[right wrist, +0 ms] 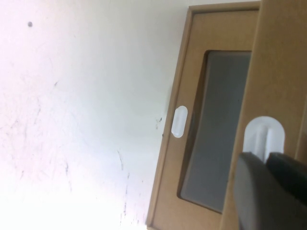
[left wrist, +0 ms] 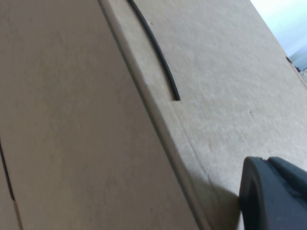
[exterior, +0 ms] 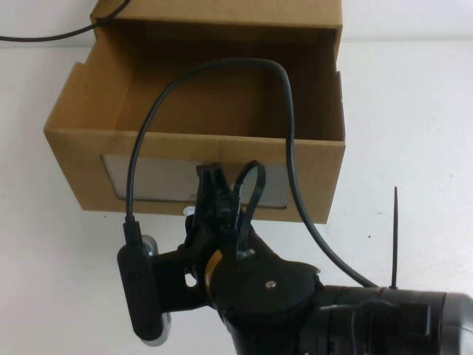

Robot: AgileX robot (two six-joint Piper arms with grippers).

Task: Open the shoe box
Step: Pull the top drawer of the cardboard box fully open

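You are looking at a shoe box [exterior: 81, 148] that is already showing its bare cardboard interior to the high view. It is sitting on the white tabletop [exterior: 414, 111], towards the far side and a little left of centre. Its lid [exterior: 222, 11] is standing up along the far edge. Judging from that, the main part of the opening is looking done.

Your right gripper [exterior: 213, 181] is reaching in from the near side and pressing up against the box's front wall. It is meeting the wall at the right-hand part of the grey window [exterior: 148, 177]. Its jaws are sitting narrow, practically closed. In the right wrist view a white tab [right wrist: 263, 136] is lying right at the gripper's tips. You are not getting enough there to say whether the tab is actually being pinched.

Your left gripper [left wrist: 273, 187] is not showing in the high view. Its own camera is filling with plain cardboard just beside it, so it is sitting close against a panel of the box. Which panel it is, and whether the gripper is wide or narrow, I cannot tell.

What is probably remaining for you is confirming the lid is standing on its own, then freeing the front wall and drawing both arms clear.
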